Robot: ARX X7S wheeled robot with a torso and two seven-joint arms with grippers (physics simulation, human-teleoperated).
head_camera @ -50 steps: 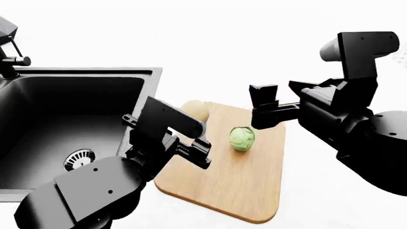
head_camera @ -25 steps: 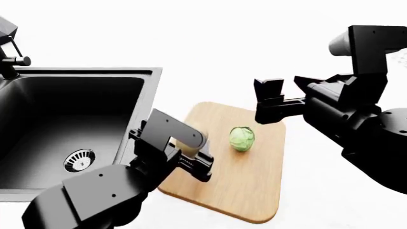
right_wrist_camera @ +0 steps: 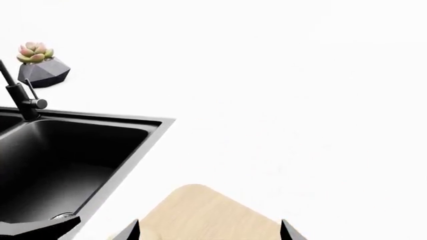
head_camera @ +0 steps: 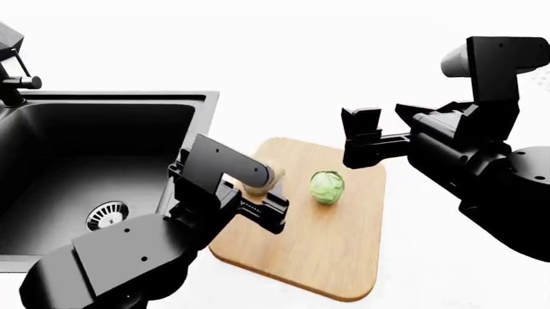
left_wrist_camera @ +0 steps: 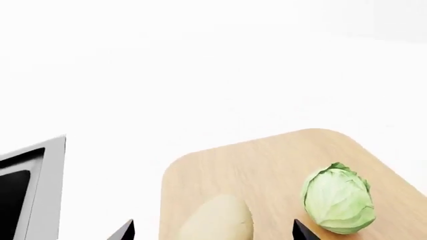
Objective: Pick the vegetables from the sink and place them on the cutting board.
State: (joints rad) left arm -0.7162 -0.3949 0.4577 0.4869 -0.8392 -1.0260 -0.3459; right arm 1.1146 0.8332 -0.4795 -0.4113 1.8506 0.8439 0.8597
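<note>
The tan potato (left_wrist_camera: 217,220) lies on the light-wood cutting board (left_wrist_camera: 267,160), between the spread fingertips of my left gripper (left_wrist_camera: 212,231) with a gap on each side. In the head view the left gripper (head_camera: 254,190) is open over the board's near left part and half hides the potato (head_camera: 256,187). The pale-green cabbage (head_camera: 326,187) rests on the cutting board (head_camera: 335,251) to the right of it, and also shows in the left wrist view (left_wrist_camera: 338,198). My right gripper (head_camera: 362,138) is open and empty above the board's far right corner (right_wrist_camera: 200,215).
The black sink (head_camera: 86,161) with a round drain (head_camera: 107,215) lies left of the board, its rim close to my left arm. A thin black faucet (right_wrist_camera: 23,100) and a dark faceted pot with a succulent (right_wrist_camera: 41,67) stand behind it. White counter surrounds the board.
My left gripper carried the potato from the board's far left corner down onto the board, then opened around it. The right gripper rose slightly. The cabbage has not moved.
</note>
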